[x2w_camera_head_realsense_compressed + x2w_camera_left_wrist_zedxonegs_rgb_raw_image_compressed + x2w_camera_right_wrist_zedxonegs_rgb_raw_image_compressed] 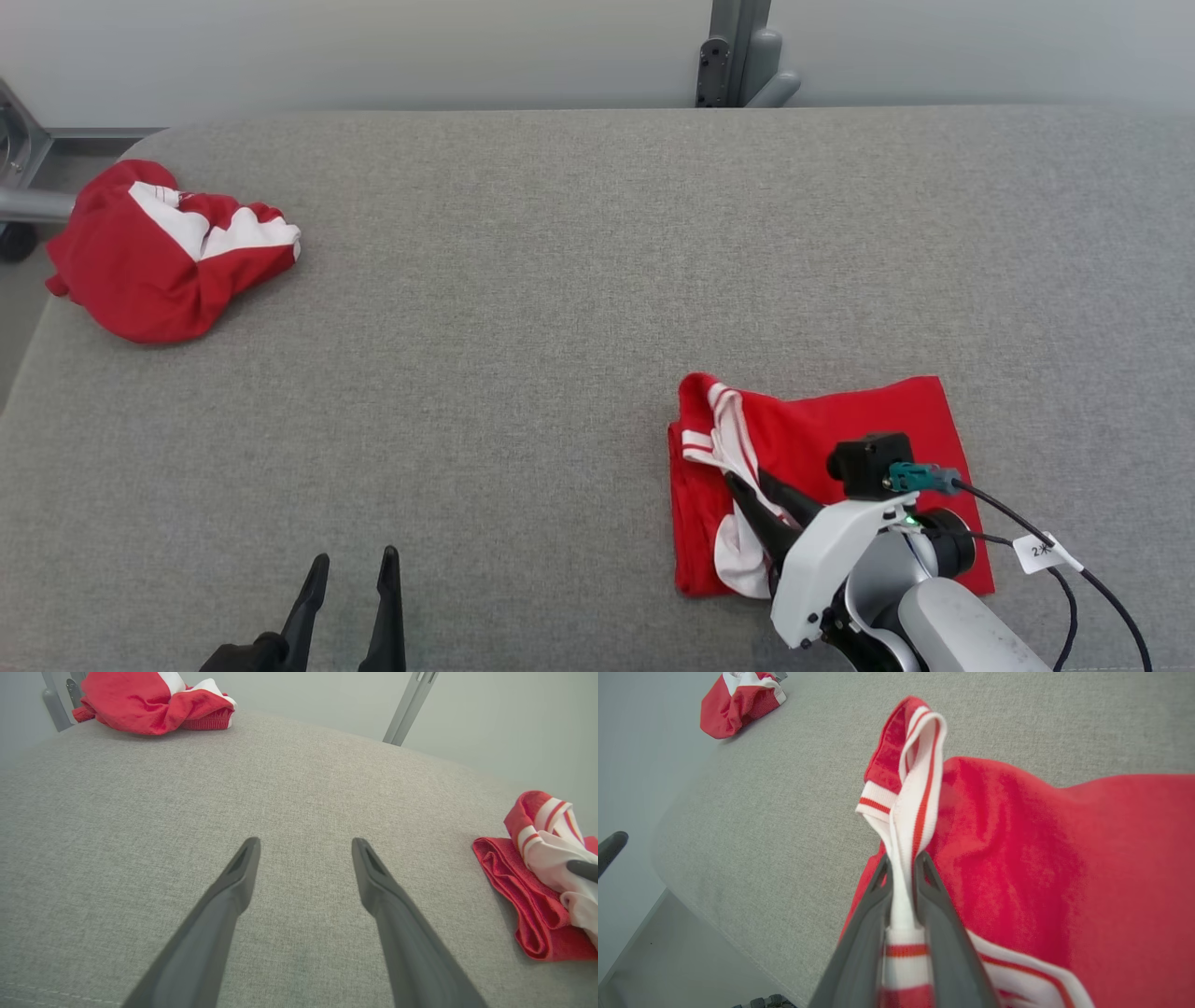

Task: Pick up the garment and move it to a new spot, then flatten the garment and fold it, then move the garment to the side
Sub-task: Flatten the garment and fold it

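Fabric, grey and coarsely woven, covers the bench (pixel 560 280). Far left sits a crumpled red-and-white garment (pixel 168 252). The left gripper (pixel 355 557) hovers, jaws spread, over bare weave. Near right lies the folded red garment (pixel 868 420), fleecy; the right wrist view clarifies what the head view obscures: the right gripper (pixel 904 858), jaws pinching its ribbed striped cuff (pixel 920 765).

Finding: a test room or lab, not a home. My work surface is a broad table (pixel 560 280) padded in grey cloth, set against a bare pale wall (pixel 373 47). Behind it stands a grey metal post (pixel 738 51). At its left end is a metal frame (pixel 19 140) with a black wheel (pixel 17 245). A cable (pixel 990 501) with a paper tag (pixel 1043 551) runs from my right arm (pixel 962 625). A red garment (pixel 840 429) lies on the cloth.
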`<state>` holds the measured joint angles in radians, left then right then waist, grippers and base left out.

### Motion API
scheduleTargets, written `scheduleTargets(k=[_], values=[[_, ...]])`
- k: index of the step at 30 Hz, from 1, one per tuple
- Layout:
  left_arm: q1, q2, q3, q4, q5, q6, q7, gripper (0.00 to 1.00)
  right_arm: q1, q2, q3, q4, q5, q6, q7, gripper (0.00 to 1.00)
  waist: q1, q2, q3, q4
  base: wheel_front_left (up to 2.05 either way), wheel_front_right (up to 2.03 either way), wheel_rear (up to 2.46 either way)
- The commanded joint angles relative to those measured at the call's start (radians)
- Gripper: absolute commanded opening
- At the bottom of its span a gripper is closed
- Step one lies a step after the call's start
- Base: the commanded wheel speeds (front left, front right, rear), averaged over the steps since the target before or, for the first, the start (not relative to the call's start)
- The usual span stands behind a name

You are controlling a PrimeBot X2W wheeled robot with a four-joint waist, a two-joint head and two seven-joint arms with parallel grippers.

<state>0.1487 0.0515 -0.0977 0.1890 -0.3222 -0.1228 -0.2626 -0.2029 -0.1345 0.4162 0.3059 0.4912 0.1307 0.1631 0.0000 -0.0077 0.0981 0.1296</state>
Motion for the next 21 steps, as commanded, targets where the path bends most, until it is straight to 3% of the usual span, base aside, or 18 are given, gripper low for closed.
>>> scheduleTargets(k=[1,10,21], values=[[-0.01,0.0,0.002,0.004,-0.005,0.004,-0.003,1.0,-0.013,0.007,-0.007,0.005,-0.005,0.0,-0.029,1.0,0.0,0.0077,-0.003,-0.006,0.0,0.0,0.0],[0.019,0.0,0.017,-0.003,0.008,0.007,-0.003,1.0,0.029,0.0,-0.052,-0.067,-0.029,0.0,-0.139,1.0,0.0,0.0077,-0.044,-0.042,0.0,0.0,0.0],[0.043,0.0,0.035,-0.026,0.02,0.007,-0.003,1.0,0.175,-0.06,-0.221,-0.163,-0.199,0.0,-0.292,1.0,0.0,0.0077,-0.071,-0.079,0.0,0.0,0.0]])
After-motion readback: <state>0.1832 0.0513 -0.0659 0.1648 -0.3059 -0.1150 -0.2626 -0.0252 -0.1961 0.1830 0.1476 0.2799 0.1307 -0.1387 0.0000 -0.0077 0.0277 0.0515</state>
